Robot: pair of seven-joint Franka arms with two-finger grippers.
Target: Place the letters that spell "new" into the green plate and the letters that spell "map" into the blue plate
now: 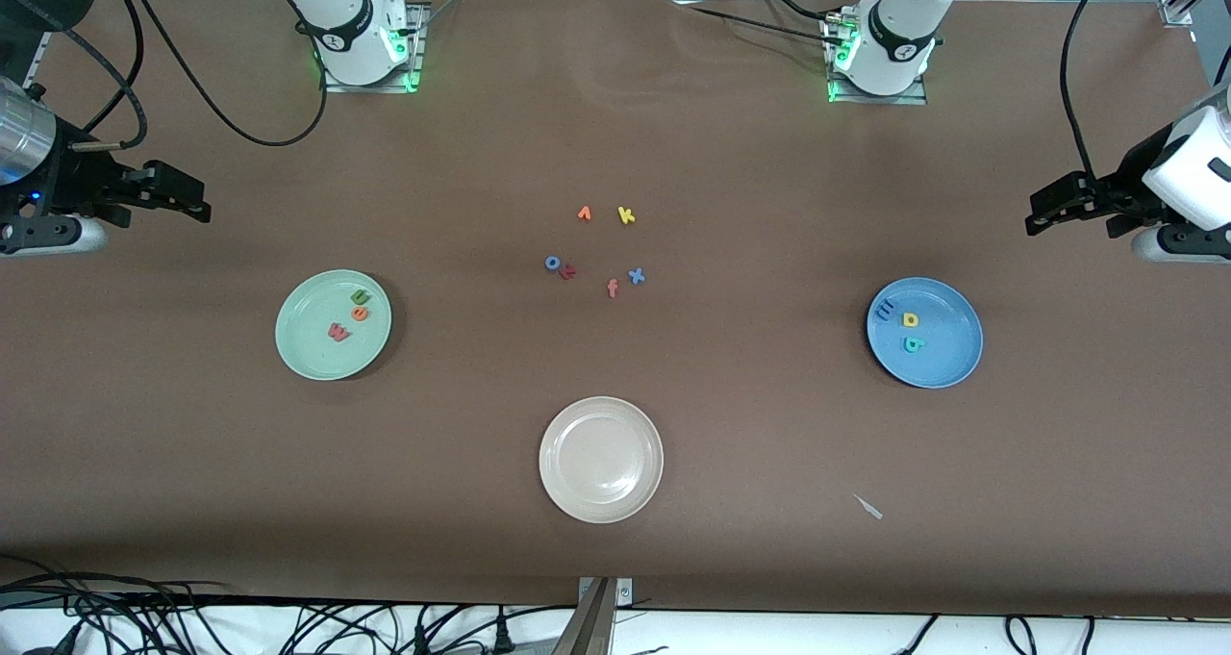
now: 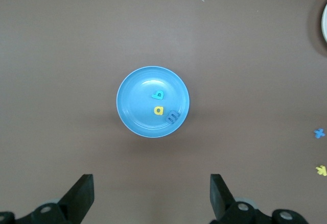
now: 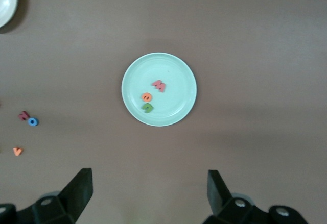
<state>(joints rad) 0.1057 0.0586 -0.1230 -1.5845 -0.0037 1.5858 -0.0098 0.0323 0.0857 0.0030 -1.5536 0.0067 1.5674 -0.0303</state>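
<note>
A: What is seen nearest the front camera?

B: An empty beige plate. Farther off, at its ten o'clock, the green plate holds the green n, orange e and pink-red w. At two o'clock, the blue plate holds the blue m, yellow a and teal p.

A: And the grippers?

B: The right gripper and left gripper are raised at the table ends, jaws wide, nothing held.

A: The step?

B: Both words are judged placed; spare letters lie at twelve o'clock. No further pick appears called for.
</note>
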